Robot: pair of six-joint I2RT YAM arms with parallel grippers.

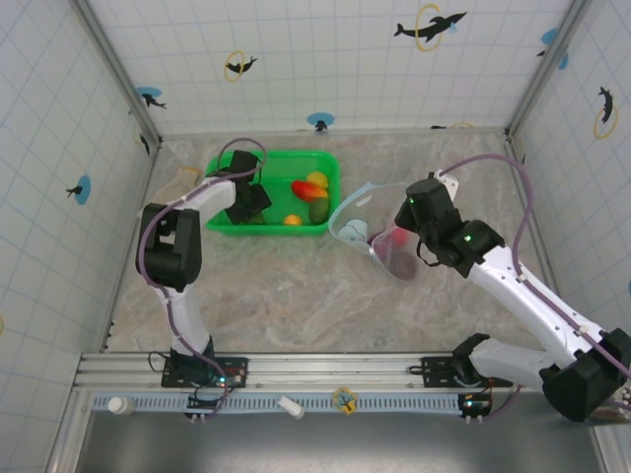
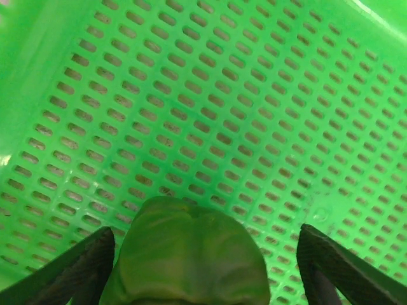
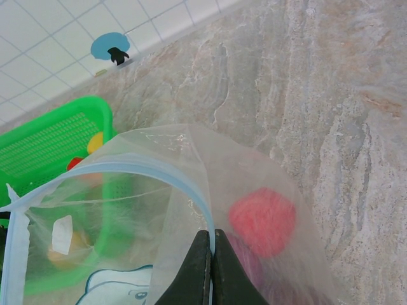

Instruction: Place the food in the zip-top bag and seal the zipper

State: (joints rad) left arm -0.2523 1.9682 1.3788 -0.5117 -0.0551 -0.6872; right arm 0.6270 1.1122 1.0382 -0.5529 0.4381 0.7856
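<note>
The left claw [image 2: 205, 232] sits inside the green basket [image 1: 286, 155]. Its fingers [image 2: 63, 273] are apart on either side of a green food piece [image 2: 184, 254], and the right finger stands clear of it. Red, yellow, green and orange food pieces [image 1: 308, 187] lie in the basket's right half.

Just right of the basket, the zip-top bag [image 1: 357, 219] lies open on the desk [image 1: 296, 286]. It holds a red food piece [image 3: 262, 219] and a maroon food piece [image 1: 394, 259]. The right claw [image 3: 210, 236] is clamped together on the zipper [image 3: 146, 164].

The bag carries a pale blue cartoon print [image 3: 121, 286]. The desk surface is beige and marbled. The white tiled walls [image 1: 325, 59] bear dolphin stickers [image 1: 430, 27].
</note>
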